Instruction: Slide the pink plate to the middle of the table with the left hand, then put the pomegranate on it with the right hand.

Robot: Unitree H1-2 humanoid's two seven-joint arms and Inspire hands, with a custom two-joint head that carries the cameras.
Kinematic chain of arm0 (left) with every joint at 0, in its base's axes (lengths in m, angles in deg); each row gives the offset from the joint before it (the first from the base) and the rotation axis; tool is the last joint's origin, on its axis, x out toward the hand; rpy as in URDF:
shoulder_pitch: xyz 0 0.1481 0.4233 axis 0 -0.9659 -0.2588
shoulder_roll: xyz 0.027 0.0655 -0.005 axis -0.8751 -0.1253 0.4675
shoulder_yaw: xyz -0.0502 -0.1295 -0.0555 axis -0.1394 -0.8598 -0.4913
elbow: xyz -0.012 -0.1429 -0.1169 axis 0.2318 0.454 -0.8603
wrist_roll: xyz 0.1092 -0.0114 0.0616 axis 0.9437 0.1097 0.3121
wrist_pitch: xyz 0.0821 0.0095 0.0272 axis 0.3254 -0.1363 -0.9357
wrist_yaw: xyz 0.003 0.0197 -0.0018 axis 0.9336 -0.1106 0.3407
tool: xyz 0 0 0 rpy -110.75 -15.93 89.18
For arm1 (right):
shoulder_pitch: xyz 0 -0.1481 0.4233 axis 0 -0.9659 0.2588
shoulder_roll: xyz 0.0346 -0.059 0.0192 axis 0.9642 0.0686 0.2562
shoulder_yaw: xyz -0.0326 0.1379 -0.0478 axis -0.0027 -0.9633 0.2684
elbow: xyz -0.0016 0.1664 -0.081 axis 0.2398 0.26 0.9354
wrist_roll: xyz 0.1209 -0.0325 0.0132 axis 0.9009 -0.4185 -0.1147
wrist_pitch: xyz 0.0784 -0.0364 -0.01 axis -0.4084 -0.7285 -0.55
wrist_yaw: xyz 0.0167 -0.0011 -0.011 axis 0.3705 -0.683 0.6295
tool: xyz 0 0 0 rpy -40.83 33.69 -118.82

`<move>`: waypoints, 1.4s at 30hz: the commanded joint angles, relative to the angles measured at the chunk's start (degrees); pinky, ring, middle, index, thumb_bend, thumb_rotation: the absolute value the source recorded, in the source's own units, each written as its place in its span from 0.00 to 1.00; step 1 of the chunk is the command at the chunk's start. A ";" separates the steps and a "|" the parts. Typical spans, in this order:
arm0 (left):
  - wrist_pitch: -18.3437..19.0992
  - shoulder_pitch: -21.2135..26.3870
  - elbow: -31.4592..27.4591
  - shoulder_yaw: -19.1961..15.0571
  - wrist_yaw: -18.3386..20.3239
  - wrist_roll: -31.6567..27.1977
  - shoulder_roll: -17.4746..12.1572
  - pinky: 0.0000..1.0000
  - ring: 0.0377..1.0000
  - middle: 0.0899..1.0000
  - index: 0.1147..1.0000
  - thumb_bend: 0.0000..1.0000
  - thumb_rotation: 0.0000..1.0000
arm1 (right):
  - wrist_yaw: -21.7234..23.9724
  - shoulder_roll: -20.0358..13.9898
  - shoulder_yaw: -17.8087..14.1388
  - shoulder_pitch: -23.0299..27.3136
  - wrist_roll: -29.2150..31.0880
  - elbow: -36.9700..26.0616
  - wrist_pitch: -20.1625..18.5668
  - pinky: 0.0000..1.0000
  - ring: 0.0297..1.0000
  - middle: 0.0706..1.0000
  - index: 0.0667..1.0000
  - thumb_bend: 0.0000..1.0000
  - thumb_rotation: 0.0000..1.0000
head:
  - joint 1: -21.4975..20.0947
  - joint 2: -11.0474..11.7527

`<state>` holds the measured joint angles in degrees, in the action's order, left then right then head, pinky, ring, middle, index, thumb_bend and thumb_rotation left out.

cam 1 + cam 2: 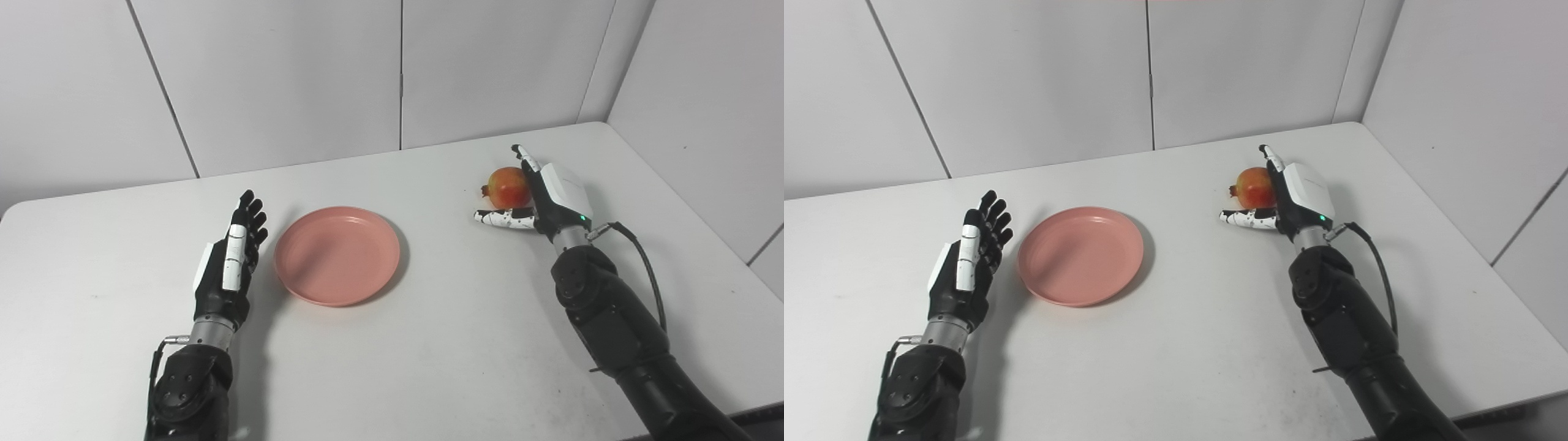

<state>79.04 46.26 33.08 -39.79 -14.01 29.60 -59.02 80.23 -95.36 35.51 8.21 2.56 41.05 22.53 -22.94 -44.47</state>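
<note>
A pink plate [337, 254] lies flat near the middle of the white table [429, 343], empty. Just left of its rim my left hand [229, 260] stands edge-on with fingers straight and apart, holding nothing and a small gap away from the plate. At the back right a red-orange pomegranate [508, 187] rests on the table. My right hand [548, 193] is open and cupped around its right side, thumb stretched out below the fruit and fingers behind it, not closed on it.
Grey wall panels [398, 73] rise right behind the table's far edge and along its right side. A black cable [643, 263] loops off my right forearm. The table's front edge shows at the lower right.
</note>
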 commanded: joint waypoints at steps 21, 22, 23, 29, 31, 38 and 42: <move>0.27 1.60 -2.31 0.04 -0.52 -0.20 0.16 0.99 1.00 1.00 1.00 0.73 1.00 | -18.48 0.00 0.11 3.80 -3.49 5.30 8.28 0.26 0.43 0.42 0.51 0.52 0.00 | 0.31 -0.15; 0.30 1.59 -2.39 0.08 -0.54 -0.15 0.15 0.99 1.00 1.00 1.00 0.73 1.00 | -19.03 -0.07 0.17 3.80 -3.72 5.39 8.31 0.25 0.43 0.41 0.50 0.52 0.00 | 0.31 -0.15; 0.33 1.57 -2.45 0.11 -0.57 -0.12 0.13 0.99 1.00 1.00 1.00 0.73 1.00 | -19.43 -0.12 0.20 3.80 -3.83 5.48 8.38 0.25 0.43 0.41 0.50 0.51 0.00 | 0.31 -0.15; 0.81 1.54 -2.80 0.16 -0.97 0.11 0.23 0.98 1.00 1.00 1.00 0.72 1.00 | -21.20 0.02 -0.11 3.58 -3.72 4.70 8.88 0.23 0.43 0.40 0.50 0.51 0.00 | 0.42 -0.21; 0.61 1.56 -2.71 0.32 -1.11 0.44 0.15 0.98 1.00 1.00 1.00 0.72 1.00 | -21.59 0.18 -0.39 3.52 -3.54 4.35 9.13 0.22 0.38 0.46 0.47 0.51 0.00 | 0.46 -0.19; 0.77 1.63 -2.58 0.28 -1.19 0.26 0.49 0.98 1.00 1.00 1.00 0.73 1.00 | -23.77 0.36 -0.90 3.40 -3.06 3.95 11.97 0.17 0.36 0.46 0.45 0.52 0.00 | 0.75 -0.01; 0.39 1.66 -2.43 0.76 -1.97 1.84 0.43 0.96 0.99 1.00 1.00 0.73 1.00 | -25.10 0.11 -0.79 3.31 -3.46 3.33 14.01 0.16 0.42 0.44 0.45 0.52 0.00 | 1.00 0.14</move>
<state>80.48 46.26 32.24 -39.22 -15.44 30.75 -58.90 57.36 -94.28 35.30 9.02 -0.55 46.59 33.24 -22.15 -44.38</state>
